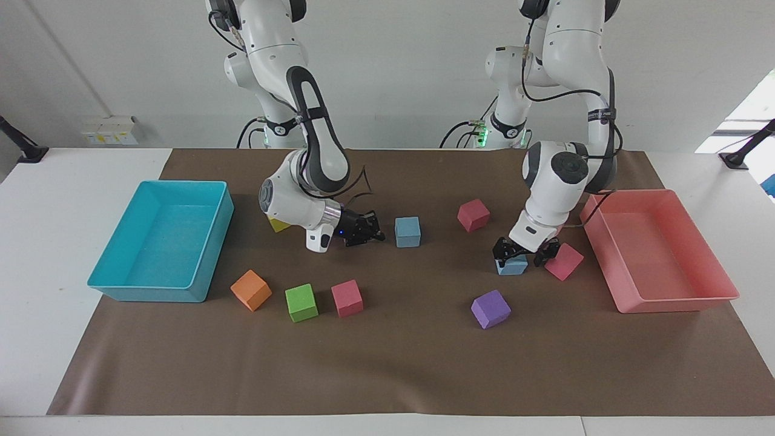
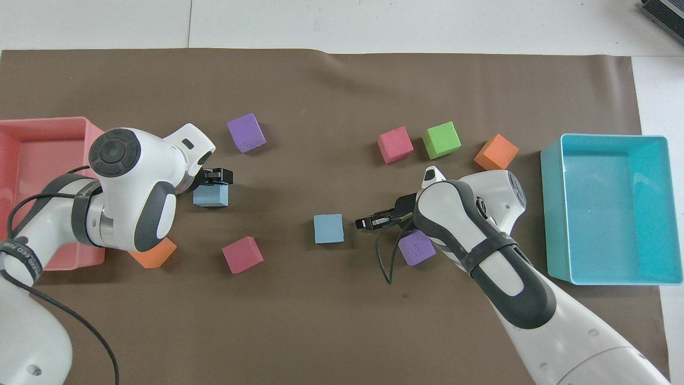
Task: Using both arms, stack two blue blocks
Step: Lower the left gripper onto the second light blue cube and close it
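1. Just left of centre in the facing frame, the right gripper (image 1: pixel 378 233) sits low and sideways, aimed at the first blue block (image 1: pixel 407 232), close to it but not touching. I can't tell whether it's spread or pressed together. If it goes in pressed together, I reckon it just shoves the cube along the mat instead of catching it, since nothing backs the cube up.

2. Right of centre, the left gripper (image 1: pixel 522 253) is spread wide just above the second blue block (image 1: pixel 512 265), one finger on each side of it and nothing pinched yet. It looks off-centre over the cube, so closing from here could twist it or clip only a corner.

3. A bit further right, the pink cube (image 1: pixel 564 261) sits just beside that gripper's outer finger. Coming down could knock it, or trap it together with the blue one.

4. The two blue blocks are well apart, so there's a carry ahead. With a skewed grip, the cube probably lands crooked and slides off.
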### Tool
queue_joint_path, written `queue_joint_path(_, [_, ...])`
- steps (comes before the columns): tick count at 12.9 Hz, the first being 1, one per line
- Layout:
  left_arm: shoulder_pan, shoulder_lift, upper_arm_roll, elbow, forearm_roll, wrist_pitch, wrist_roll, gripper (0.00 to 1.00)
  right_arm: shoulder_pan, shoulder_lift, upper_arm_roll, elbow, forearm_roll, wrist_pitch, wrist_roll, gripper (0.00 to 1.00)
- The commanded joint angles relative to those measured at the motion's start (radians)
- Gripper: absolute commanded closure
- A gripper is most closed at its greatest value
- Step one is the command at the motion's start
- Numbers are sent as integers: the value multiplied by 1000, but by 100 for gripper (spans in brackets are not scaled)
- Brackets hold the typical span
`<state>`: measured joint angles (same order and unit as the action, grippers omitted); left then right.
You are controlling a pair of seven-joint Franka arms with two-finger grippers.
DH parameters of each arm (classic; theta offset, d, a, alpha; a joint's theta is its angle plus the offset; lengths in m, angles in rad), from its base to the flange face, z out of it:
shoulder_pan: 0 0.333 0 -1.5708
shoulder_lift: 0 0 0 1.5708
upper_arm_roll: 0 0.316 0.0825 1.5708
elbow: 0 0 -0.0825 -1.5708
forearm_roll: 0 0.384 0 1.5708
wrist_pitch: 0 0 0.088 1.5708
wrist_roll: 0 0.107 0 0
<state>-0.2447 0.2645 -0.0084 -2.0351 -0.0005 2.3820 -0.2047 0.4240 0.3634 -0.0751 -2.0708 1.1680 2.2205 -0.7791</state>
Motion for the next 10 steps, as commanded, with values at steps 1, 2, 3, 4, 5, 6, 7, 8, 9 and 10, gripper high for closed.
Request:
queue_joint_path(1, [-15, -22, 7, -53, 19, 16, 24, 0, -7, -4, 8, -9, 70, 28, 1, 100])
queue_joint_path(2, [-12, -25, 7, -60, 19, 14, 46, 0, -1, -4, 9, -9, 70, 45, 1, 100])
queue_joint_path(3, [-7, -28, 7, -72, 19, 14, 74, 0, 4, -3, 8, -9, 70, 54, 3, 100])
queue_joint_path(4, [-2, -31, 7, -77, 19, 14, 93, 0, 4, -3, 8, -9, 70, 56, 3, 100])
queue_joint_path(5, [-4, -30, 7, -79, 19, 16, 94, 0, 4, -3, 8, -9, 70, 54, 1, 100])
queue_joint_path(6, [-10, -25, 7, -80, 19, 19, 93, 0, 4, -3, 8, -9, 70, 54, 1, 100])
queue_joint_path(7, [-11, -24, 7, -80, 19, 20, 93, 0, 4, -3, 9, -9, 70, 56, 1, 100])
queue_joint_path(8, [-11, -22, 7, -80, 19, 26, 91, 3, 4, -3, 8, -9, 70, 54, 1, 100])
queue_joint_path(9, [-11, -22, 7, -80, 19, 32, 91, 10, 4, -3, 8, -9, 70, 56, 3, 100])
queue_joint_path(10, [-11, -22, 7, -80, 19, 31, 91, 28, 4, -3, 8, -9, 70, 56, 3, 100])
